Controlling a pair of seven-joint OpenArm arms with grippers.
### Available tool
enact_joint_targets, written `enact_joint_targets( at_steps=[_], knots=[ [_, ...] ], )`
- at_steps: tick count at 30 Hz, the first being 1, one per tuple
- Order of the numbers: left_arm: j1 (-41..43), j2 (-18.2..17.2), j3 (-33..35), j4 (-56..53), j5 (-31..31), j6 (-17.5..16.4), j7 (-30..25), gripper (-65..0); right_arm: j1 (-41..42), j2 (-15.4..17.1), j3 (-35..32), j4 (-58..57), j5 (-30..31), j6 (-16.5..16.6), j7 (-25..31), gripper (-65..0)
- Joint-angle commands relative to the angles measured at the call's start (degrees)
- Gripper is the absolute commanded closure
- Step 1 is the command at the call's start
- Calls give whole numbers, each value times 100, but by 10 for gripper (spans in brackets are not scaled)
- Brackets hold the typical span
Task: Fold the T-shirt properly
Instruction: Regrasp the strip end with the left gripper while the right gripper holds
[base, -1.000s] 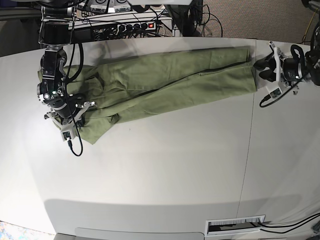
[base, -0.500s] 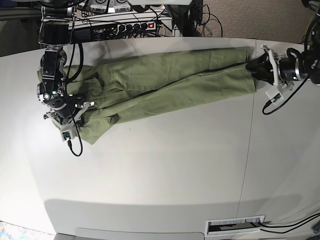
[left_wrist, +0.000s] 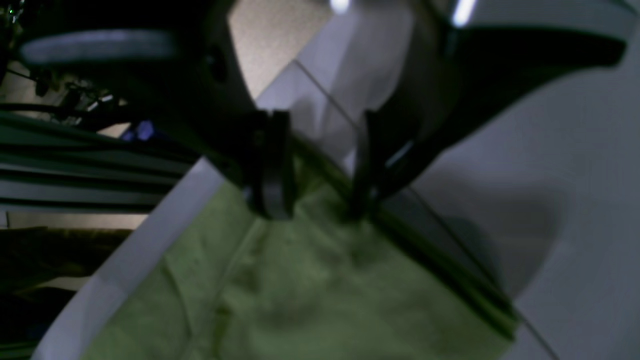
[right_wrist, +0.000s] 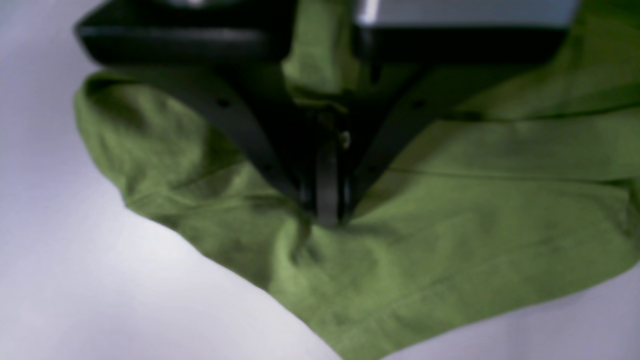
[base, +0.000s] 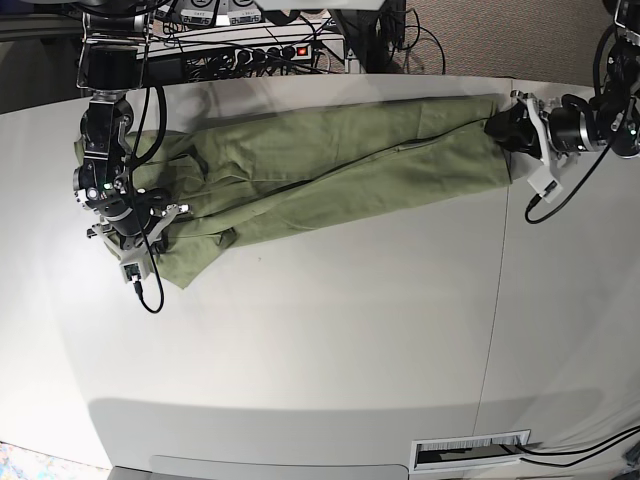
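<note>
the green t-shirt (base: 330, 165) lies long and flat on the white table (base: 330, 340). the right gripper (right_wrist: 327, 210) has its 2 fingers pressed together, pinching cloth bunched at their tips, likely to hold that end. the left gripper (left_wrist: 312, 210) has fingers spread, with the shirt's hem between them, ready to grab.

The base view is evenly and brightly lit, with soft shadows cast on the tabletop (base: 330, 330). Both wrist views are blurred and out of focus.
</note>
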Motion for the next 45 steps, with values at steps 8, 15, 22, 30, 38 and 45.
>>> enact_joint_targets(
  at_steps=[8,15,22,30,38,45],
  knots=[
    [-50,-136,-831,-50,-42,245,-109,-220,-109,79,9,-116,-372,-59,-839,0],
    [-48,28,-831,-623,-426,402,61,-220,-111,79,9,-114,-372,-59,-850,0],
    [-2,184,-831,-839,-1296,-2,597,-220,-111,79,9,-114,-372,-59,-855,0],
    [103,297,-831,-839,-1515,-39,636,-220,-109,79,9,-114,-369,-59,-857,0],
    [39,730,-831,-839,-1362,-151,540,-220,-111,79,9,-114,-372,-59,-857,0],
    [42,789,-831,-839,-1362,-151,470,-178,-109,79,9,-114,-372,-59,-855,0]
  ],
)
